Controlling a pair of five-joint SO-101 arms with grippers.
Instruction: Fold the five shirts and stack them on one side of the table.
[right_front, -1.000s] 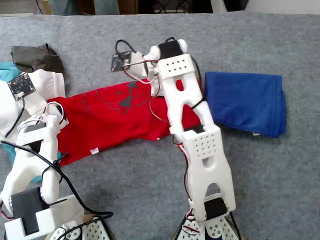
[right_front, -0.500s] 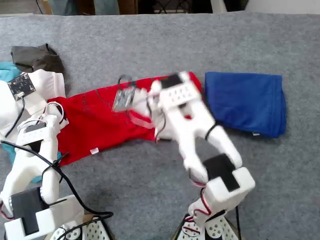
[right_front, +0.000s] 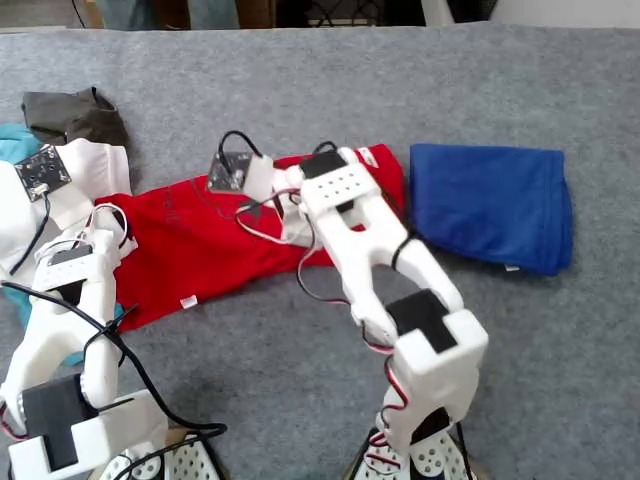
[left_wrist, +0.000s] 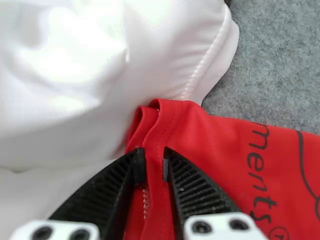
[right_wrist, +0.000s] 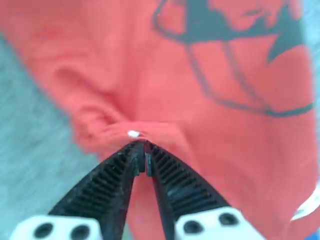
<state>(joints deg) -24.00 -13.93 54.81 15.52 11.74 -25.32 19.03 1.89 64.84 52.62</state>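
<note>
Across the middle of the grey worktop (right_front: 500, 90), a red shirt (right_front: 200, 240) lies spread lengthwise, pinned at its left end and near its middle by two arms. At its left end, the left end effector (left_wrist: 150, 170) pinches a raised fold of the shirt's hem, its black ribbed jaws nearly together with red cloth between them, right beside a white shirt (right_front: 95, 165). The right end effector (right_wrist: 141, 156) is clamped tight on a bunched ridge of the same red fabric, close to the dark printed graphic.

A second ago the right arm stretched long across the shirt, its wrist out past the far hem. Since then it has drawn back and bent sharply, its elbow now toward the near edge and its wrist over the shirt's upper middle. The shirt's right end, earlier covered by the arm, now shows as a red corner just beside a folded blue shirt (right_front: 490, 205). The left arm has held its place throughout.

A dark olive shirt (right_front: 75, 115) and a teal shirt (right_front: 15, 140) sit bunched near the white one at the left side.
</note>
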